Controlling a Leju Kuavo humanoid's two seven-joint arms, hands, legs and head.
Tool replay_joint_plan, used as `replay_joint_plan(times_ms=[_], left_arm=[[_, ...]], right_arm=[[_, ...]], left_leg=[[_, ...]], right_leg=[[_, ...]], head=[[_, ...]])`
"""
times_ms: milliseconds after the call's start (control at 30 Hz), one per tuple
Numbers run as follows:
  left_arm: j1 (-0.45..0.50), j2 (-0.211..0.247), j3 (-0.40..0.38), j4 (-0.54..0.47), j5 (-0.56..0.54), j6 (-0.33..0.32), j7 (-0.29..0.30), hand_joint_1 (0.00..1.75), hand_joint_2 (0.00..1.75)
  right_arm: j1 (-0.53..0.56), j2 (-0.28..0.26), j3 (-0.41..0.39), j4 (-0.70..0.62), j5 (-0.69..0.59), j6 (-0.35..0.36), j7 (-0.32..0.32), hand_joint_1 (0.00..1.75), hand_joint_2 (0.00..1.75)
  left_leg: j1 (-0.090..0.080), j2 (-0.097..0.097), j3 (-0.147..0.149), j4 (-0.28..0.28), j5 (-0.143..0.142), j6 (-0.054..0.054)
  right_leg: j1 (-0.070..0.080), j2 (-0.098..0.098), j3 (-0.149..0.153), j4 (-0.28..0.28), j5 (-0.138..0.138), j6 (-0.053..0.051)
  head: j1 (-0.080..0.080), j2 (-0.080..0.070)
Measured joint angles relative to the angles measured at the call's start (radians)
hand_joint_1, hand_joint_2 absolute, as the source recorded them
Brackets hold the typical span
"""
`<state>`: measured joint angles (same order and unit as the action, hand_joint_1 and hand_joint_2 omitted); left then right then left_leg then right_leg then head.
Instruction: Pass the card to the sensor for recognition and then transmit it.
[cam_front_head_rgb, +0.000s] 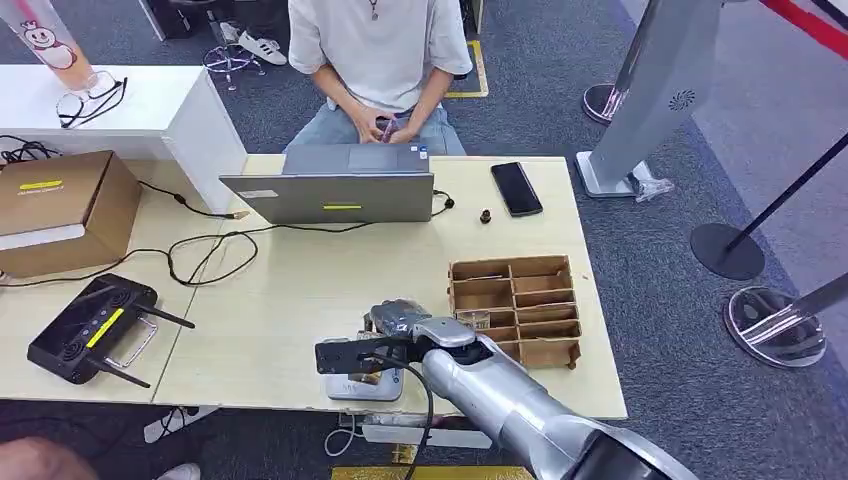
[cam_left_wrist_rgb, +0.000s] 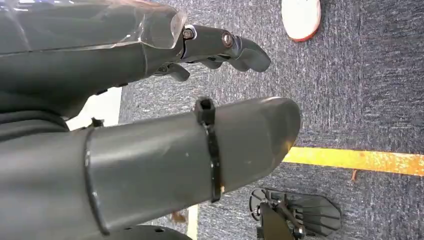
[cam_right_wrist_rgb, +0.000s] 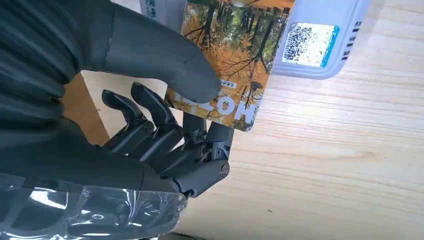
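Note:
My right hand (cam_front_head_rgb: 388, 340) reaches over the table's near edge and pinches a card (cam_right_wrist_rgb: 231, 60) printed with autumn trees between its thumb and fingers (cam_right_wrist_rgb: 165, 125). The card lies over a pale grey sensor box (cam_right_wrist_rgb: 325, 40) with a QR sticker; the same sensor (cam_front_head_rgb: 365, 386) sits on the table right under my hand. My left hand (cam_left_wrist_rgb: 150, 115) hangs over the carpeted floor, its fingers slightly curled and holding nothing.
A cardboard divider tray (cam_front_head_rgb: 520, 305) stands just right of my hand. Behind are a laptop (cam_front_head_rgb: 335, 195), a phone (cam_front_head_rgb: 516, 188), cables, a black controller (cam_front_head_rgb: 90, 330) and a cardboard box (cam_front_head_rgb: 60, 205). A person (cam_front_head_rgb: 380, 60) sits across the table (cam_front_head_rgb: 280, 300).

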<state>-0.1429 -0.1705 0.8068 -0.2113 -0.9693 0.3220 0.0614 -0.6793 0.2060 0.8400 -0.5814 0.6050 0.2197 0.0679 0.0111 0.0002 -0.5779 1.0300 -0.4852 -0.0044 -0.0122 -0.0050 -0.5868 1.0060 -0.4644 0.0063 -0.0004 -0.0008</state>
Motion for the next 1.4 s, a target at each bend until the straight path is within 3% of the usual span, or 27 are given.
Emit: replay_joint_plan(times_ms=[367, 633, 1033, 1267, 1400], left_arm=[[0.0, 0.0, 0.0, 0.0, 0.003, 0.0, 0.0, 0.0, 0.0], [0.012, -0.006, 0.0, 0.0, 0.006, 0.036, -0.03, 0.0, 0.0], [0.018, -0.01, 0.0, 0.0, 0.018, 0.043, -0.032, 0.0, 0.0], [0.022, -0.01, 0.0, 0.0, 0.028, 0.051, -0.057, 0.0, 0.0], [0.025, -0.01, 0.0, 0.0, 0.031, 0.051, -0.074, 0.0, 0.0]], right_arm=[[-0.001, 0.0, 0.0, -0.006, 0.0, -0.005, -0.003, 1.75, 1.75], [0.0, 0.0, 0.0, -0.036, 0.0, -0.027, -0.004, 1.75, 1.75], [0.031, -0.023, -0.007, -0.183, -0.006, -0.08, -0.015, 1.75, 1.75], [0.081, -0.048, -0.052, -0.351, 0.003, -0.177, -0.032, 1.75, 1.75], [0.112, -0.064, -0.094, -0.451, 0.069, -0.343, -0.09, 1.75, 1.75]], left_leg=[[0.0, 0.0, 0.0, 0.0, 0.0, 0.0], [0.0, 0.0, 0.0, 0.0, 0.0, 0.0], [0.0, 0.0, 0.0, 0.0, 0.0, 0.0], [0.0, 0.0, 0.0, 0.0, 0.0, 0.0], [0.0, 0.0, 0.0, 0.0, 0.0, 0.0]], right_leg=[[0.0, 0.0, 0.0, 0.0, 0.0, 0.0], [0.0, 0.0, 0.0, 0.0, 0.0, 0.0], [0.0, 0.0, 0.0, 0.0, 0.0, 0.0], [0.0, 0.0, 0.0, 0.0, 0.0, 0.0], [0.0, 0.0, 0.0, 0.0, 0.0, 0.0]], head=[[0.0, 0.0], [0.0, 0.0], [0.0, 0.0], [0.0, 0.0], [0.0, 0.0]])
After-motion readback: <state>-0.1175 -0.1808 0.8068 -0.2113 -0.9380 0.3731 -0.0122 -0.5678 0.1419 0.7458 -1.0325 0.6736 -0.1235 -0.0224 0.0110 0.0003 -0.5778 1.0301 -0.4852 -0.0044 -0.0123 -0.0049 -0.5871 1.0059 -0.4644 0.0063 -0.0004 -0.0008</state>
